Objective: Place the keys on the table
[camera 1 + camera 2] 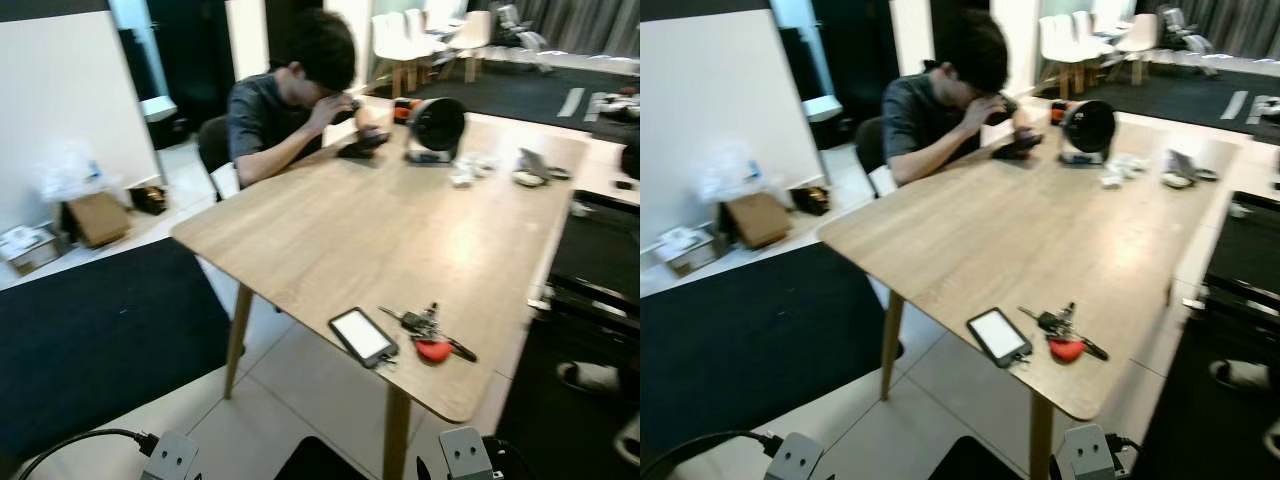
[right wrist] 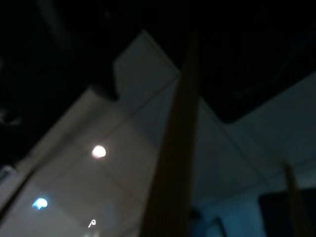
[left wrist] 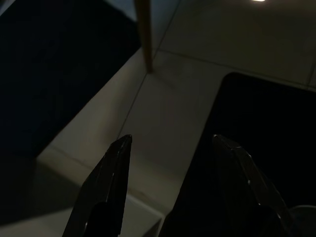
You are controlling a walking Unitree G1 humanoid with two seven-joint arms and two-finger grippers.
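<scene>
You can count the task as good as done, going by how things lie: the bunch of keys (image 1: 428, 333), with its red fob, rests flat on the wooden table (image 1: 380, 225) near the corner closest to you, at about five o'clock on the tabletop. Just beside it, toward nine o'clock, lies a smartphone (image 1: 362, 335) with its screen up; a small gap seems to separate the two. Your left gripper (image 3: 170, 148) hangs low beside the table, pointed down at the tiled floor (image 3: 173, 103) and one table leg (image 3: 144, 34), its two black fingers spread wide with nothing between them. Your right arm is moving; its wrist view is dark, showing a table leg and floor tiles, and you cannot tell from it how that gripper's fingers stand. At the far end of the table, toward twelve o'clock, a person (image 1: 285, 100) sits bent over something held in the hands, well apart from the keys. Nothing looks left for you but to stay clear of the table edge.
</scene>
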